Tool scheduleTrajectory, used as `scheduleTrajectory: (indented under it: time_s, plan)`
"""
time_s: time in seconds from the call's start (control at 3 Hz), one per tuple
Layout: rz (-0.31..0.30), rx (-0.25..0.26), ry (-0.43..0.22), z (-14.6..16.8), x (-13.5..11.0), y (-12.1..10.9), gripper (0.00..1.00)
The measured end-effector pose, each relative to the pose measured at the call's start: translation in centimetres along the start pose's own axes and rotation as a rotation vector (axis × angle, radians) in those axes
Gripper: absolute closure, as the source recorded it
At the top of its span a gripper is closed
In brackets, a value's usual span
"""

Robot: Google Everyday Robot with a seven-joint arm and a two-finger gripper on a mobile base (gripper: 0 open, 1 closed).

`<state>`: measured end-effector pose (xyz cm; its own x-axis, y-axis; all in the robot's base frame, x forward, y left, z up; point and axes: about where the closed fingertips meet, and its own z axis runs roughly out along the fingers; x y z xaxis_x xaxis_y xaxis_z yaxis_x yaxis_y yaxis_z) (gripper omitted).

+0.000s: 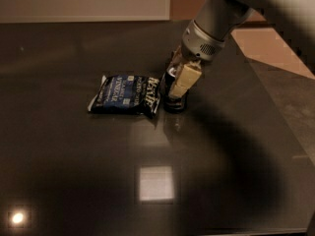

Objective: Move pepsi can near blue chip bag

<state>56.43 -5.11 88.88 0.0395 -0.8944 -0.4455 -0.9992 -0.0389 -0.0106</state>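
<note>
Dark and glossy, a bench is shown filling most of the camera view, seen from above at a slant. Near its middle, 1 blue chip bag is laid flat, crinkled, with white lettering across its face and pale sealed edges at both ends. Just beside the bag's right end, 1 pepsi can is stood upright on the bench; it is nearly black. The can and the bag are so close that it cannot be told whether they touch.

From the upper right corner, a grey robot arm is reached down at a slant toward the can. At its end, the tool is lowered over the can and opened around it. 1 pale, cream-coloured finger is laid across the can's near right side, covering much of it, while the other finger is placed on the far side and is mostly hidden. Only the can's dark lower part and a little of its left side are left visible.

On the near part of the bench, 1 bright square patch of reflected light is seen, and 1 small round glint is seen at the lower left. A pale wall is seen beyond the bench's far edge, and a tan floor is seen to the right of it.
</note>
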Motion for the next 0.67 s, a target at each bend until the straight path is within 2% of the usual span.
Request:
scheduleTrajectory:
  time_s: [0.33,0.67]
  plan:
    - [0.000,0.000,0.000,-0.02,-0.02,0.00,0.00]
    - [0.000,0.000,0.000,-0.02,-0.02,-0.01,0.00]
